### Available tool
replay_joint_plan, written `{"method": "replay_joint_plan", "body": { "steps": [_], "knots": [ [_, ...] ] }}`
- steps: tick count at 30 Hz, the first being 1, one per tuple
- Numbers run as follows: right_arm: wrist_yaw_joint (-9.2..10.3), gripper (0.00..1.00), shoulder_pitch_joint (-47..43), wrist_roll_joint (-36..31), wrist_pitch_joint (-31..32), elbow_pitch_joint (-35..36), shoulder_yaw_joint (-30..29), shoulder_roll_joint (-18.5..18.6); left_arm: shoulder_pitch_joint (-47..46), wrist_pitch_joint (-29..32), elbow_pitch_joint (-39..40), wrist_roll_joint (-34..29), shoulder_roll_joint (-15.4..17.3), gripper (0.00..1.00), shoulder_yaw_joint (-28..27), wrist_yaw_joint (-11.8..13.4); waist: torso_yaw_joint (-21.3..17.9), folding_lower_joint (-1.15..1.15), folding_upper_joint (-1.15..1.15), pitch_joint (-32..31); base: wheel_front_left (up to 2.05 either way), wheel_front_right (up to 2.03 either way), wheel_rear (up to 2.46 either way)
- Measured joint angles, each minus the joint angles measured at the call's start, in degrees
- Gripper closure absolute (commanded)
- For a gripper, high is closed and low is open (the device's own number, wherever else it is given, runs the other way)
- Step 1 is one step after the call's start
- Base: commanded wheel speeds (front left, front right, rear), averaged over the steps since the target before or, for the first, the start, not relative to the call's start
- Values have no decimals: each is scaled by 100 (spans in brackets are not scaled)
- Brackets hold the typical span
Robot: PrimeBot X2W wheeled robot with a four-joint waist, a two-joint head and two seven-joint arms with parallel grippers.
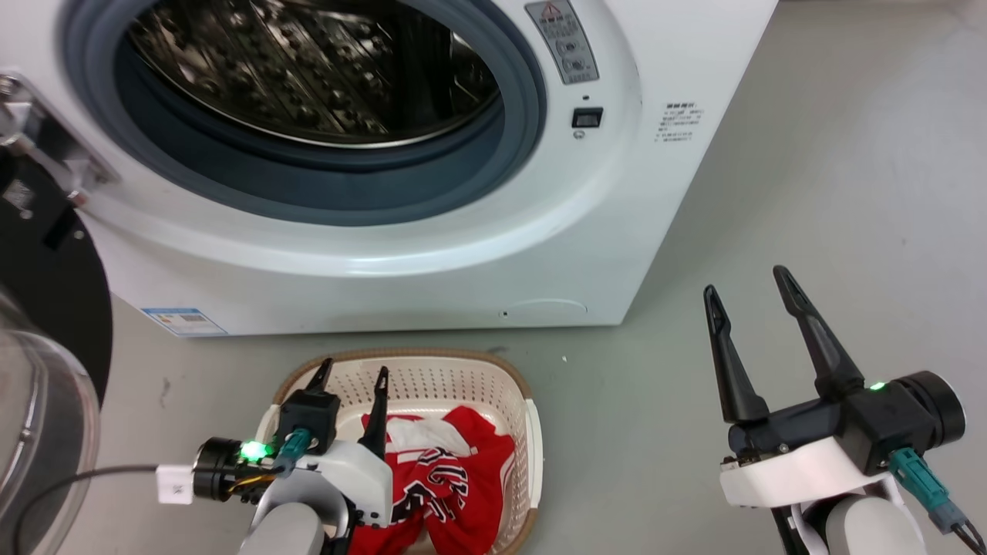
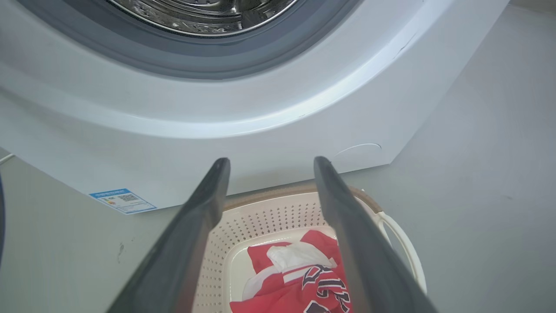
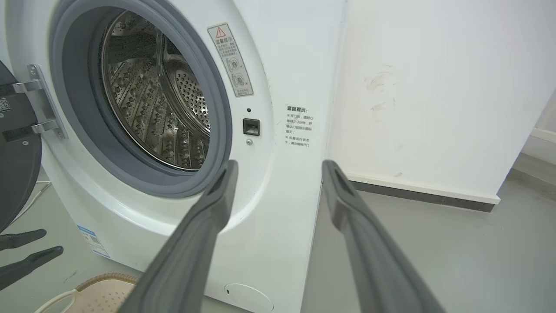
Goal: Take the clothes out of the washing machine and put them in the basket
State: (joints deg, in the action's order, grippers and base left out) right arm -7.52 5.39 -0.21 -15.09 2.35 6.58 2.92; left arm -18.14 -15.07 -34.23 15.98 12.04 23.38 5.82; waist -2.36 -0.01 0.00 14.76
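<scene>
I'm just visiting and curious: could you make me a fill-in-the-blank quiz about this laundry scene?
The red-and-white sports clothes lie in the cream perforated plastic basket, which stands on the grey ____.
The black-rimmed glass door of the big white washing machine stands ____.
The left gripper and right gripper both hold ____.
Missing: floor; open; nothing.

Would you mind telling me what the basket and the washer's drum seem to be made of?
The basket looks like matte cream plastic: moulded rows of holes, brown rim. The drum looks like polished steel: bright reflections, punched perforations.
</scene>
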Motion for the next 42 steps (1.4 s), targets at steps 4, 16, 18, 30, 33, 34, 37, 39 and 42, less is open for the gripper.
{"method": "replay_joint_plan", "body": {
  "steps": [4, 16, 18, 30, 33, 34, 37, 39, 42],
  "knots": [
    [1, 0, -127, -33, 0, -40, -23, 0, 377, 0, 647, -241, -97, 0, -434, 82, 73, 0, 0, -226, 0, 0, 0],
    [0, 0, -596, -37, 0, -119, -162, 0, 1460, 0, 2307, -864, -506, 0, -1559, 202, 192, 0, 0, -888, 0, 0, 0],
    [0, 0, -666, -37, 0, -140, -192, 0, 1607, 0, 2514, -937, -573, 0, -1678, 200, 193, 0, 0, -982, 0, 0, 0],
    [1, 0, -1046, -31, 0, -127, -358, 1, 2278, 0, 3167, -1205, -804, 0, -2053, 40, 180, 0, 0, -1400, 0, 0, 0],
    [1, 0, -1082, -31, 0, -126, -365, 0, 2374, 0, 3174, -1228, -836, 0, -2120, 12, 177, 0, 0, -1451, 0, 0, 0],
    [0, 0, -1109, -31, 0, -126, -367, 1, 2395, 0, 3174, -1229, -845, 0, -2142, -11, 175, 0, 0, -1468, 0, 0, 0],
    [0, 0, -1163, -29, 0, -129, -382, 0, 2428, 0, 3179, -1239, -861, 0, -2179, -31, 175, 0, 0, -1497, 0, 0, 0],
    [0, 0, -1168, -19, 0, -129, -383, 0, 2462, 0, 3187, -1246, -872, 0, -2201, -73, 171, 1, 0, -1504, 0, 0, 0],
    [0, 0, -1186, -13, 0, -133, -381, 0, 2479, 0, 3187, -1249, -882, 0, -2228, -87, 163, 1, 0, -1511, 0, 0, 0]
  ]
}}
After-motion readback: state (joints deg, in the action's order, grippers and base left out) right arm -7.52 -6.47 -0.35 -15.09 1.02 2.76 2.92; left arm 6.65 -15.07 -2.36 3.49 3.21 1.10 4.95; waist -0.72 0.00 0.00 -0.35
